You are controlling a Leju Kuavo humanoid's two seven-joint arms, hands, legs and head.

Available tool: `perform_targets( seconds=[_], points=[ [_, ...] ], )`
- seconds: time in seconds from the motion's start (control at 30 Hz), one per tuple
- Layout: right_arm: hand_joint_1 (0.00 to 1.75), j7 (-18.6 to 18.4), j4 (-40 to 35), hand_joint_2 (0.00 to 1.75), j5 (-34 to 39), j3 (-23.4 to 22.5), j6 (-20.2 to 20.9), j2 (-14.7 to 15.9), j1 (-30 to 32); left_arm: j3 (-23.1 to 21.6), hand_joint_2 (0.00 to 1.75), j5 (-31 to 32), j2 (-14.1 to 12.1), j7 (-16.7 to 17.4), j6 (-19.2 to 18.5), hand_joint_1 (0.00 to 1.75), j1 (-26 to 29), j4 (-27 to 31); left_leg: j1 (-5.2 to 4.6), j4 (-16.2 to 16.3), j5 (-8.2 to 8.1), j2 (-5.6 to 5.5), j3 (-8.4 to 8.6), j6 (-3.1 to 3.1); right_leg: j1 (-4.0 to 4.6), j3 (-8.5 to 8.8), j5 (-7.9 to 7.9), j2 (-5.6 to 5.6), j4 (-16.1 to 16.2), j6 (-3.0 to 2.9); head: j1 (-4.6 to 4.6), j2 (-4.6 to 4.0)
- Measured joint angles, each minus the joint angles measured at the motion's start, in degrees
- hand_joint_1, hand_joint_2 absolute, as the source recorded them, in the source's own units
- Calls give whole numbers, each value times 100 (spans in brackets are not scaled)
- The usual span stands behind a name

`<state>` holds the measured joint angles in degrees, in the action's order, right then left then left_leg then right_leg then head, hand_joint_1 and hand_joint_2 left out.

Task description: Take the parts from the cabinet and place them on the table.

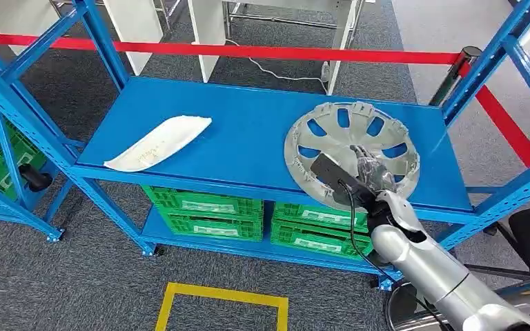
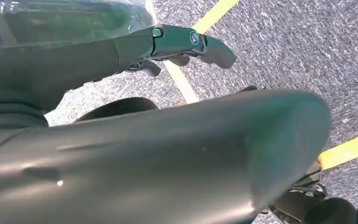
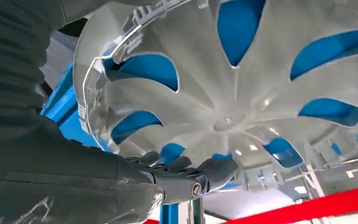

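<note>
A silver wheel cover (image 1: 350, 153) lies hollow side up at the right of the blue shelf (image 1: 248, 131), its near rim just past the shelf's front edge. My right hand (image 1: 371, 172) reaches over that rim, and its fingers (image 3: 200, 173) lie stretched against the wheel cover's (image 3: 242, 98) inner face near the hub; I see no grip around it. A long white curved part (image 1: 159, 142) lies flat at the shelf's left front. My left hand (image 2: 186, 42) hangs over the floor, fingers stretched, holding nothing.
Blue uprights (image 1: 14, 124) stand at both ends of the rack. Green crates (image 1: 207, 210) fill the lower level. A red barrier tape (image 1: 248, 51) runs behind the rack. Yellow lines (image 1: 221, 298) mark the grey carpet in front.
</note>
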<state>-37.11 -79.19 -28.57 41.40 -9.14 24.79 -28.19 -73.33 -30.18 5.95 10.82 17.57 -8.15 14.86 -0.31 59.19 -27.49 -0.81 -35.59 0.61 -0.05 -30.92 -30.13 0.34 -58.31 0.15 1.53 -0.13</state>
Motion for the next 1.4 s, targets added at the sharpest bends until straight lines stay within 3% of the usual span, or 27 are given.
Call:
perform_targets(
  seconds=[0.67, 0.7, 0.73, 1.4],
  points=[
    [0, -147, 494, 175, 389, 214, 616, -55, 1, 37, 0, 17, 2, 17, -15, 0, 1, 9, 0, -3, 1, 0, 1, -1, 0, 0, 0, 0, 0, 0, -2, 0],
    [40, -151, 516, 175, 455, 232, 667, -55, -5, 37, 0, 17, 2, 28, -20, 0, 2, 9, 0, -3, 1, 0, 1, -1, 0, 0, 0, 0, 0, 0, -2, 0],
    [175, -160, 544, 175, 524, 254, 710, -55, -10, 39, 0, 20, 2, 44, -24, 0, 2, 11, 0, -3, 1, 0, 2, -1, 0, 0, 0, 0, 0, 0, -2, 0],
    [175, -127, 905, 175, 640, 520, 656, -92, -265, 133, 0, 33, 4, 116, 13, 0, 3, 17, 0, -7, 1, 1, 45, -2, 1, 42, 0, 0, 1, -2, -2, 0]
  ],
)
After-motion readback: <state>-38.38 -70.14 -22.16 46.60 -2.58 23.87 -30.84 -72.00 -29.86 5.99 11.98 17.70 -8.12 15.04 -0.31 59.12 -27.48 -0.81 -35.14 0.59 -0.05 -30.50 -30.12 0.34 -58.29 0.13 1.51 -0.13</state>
